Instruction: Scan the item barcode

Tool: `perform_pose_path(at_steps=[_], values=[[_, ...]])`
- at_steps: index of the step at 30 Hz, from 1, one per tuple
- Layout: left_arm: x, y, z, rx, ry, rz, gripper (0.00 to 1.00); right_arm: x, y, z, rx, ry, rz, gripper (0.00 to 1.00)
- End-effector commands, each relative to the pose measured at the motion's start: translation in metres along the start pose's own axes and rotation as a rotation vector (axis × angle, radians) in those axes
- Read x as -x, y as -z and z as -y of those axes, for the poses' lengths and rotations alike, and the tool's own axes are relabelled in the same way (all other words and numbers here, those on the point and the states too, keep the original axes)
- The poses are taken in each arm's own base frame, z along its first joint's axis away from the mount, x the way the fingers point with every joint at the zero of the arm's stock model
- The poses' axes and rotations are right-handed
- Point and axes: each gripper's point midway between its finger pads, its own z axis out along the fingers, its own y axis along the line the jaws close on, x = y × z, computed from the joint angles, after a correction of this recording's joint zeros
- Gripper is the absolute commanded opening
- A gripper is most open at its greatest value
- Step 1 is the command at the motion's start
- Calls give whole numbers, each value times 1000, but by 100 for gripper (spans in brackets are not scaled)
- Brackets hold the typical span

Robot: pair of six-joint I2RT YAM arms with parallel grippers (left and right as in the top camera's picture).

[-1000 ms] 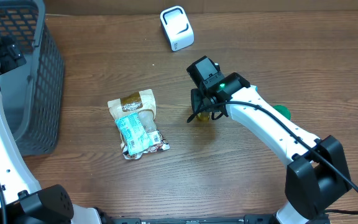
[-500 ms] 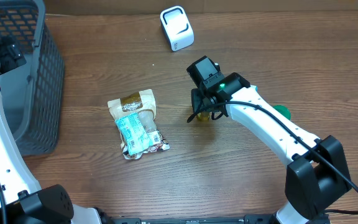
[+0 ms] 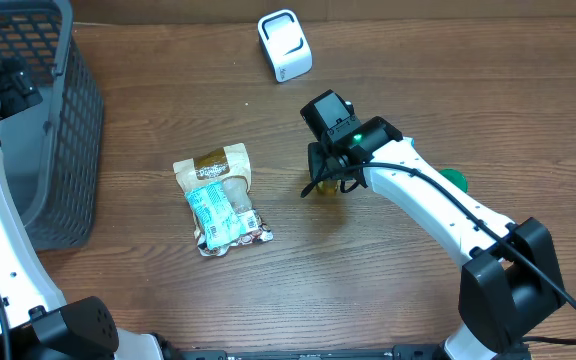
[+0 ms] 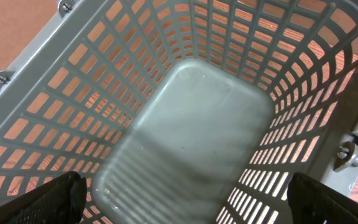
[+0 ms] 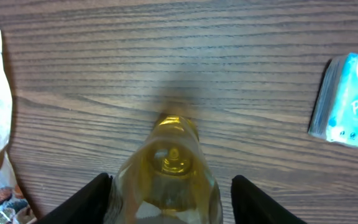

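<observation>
Yellow liquid shows through the bottle [image 5: 169,149], which sits on the wooden table [image 3: 388,290] near its middle, under the wrist of the right arm. From the right wrist view I cannot tell whether it stands upright or leans. The right gripper [image 5: 171,183] brackets it, one finger close against each flank at a middling spread. The jaws look at or very near contact, but whether they truly press the bottle the pictures do not settle. Coming at it squarely from both sides makes sense: a smooth rounded body would likely squirt sideways out of an off-centre pinch.

Just to the left lies a snack packet [image 3: 218,200], flat and apart from the bottle, so the fingers have room. A blue tissue pack [image 5: 347,106] rests on the other side, also clear of the claw.

Farther off, toward the back edge, the white scanner [image 3: 285,45] stands alone. My guess is that it is kept unobstructed so the bottle can be carried over and its label turned toward it. No barcode is visible on the bottle from any view here, so the bottle may need rotating once lifted.

Off at the left, the left gripper [image 4: 182,186] hangs spread wide and empty over the grey basket [image 4: 166,56], probably parked out of the way or waiting to take scanned goods.
</observation>
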Motion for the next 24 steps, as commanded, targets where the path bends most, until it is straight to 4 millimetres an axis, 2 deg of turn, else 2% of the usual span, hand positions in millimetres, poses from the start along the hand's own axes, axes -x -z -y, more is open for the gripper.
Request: perform_pose_path(at_steps=[1,7,11,15,18,24], values=[[4,4,2,-11,-17,14,100,-1,0,1,1,-5,-2,55],[4,4,2,-11,-17,14,100,-1,0,1,1,-5,-1,53],[4,4,2,-10,-18,14,100,1,1,0,3,-6,6,34],[4,4,2,-11,-17,14,99,7,5,-2,9,-9,24,29],[4,4,2,-10,-17,14,100,19,17,-6,24,-11,53,27],[4,4,2,-11,-18,14,100,42,54,-12,68,-22,118,22]])
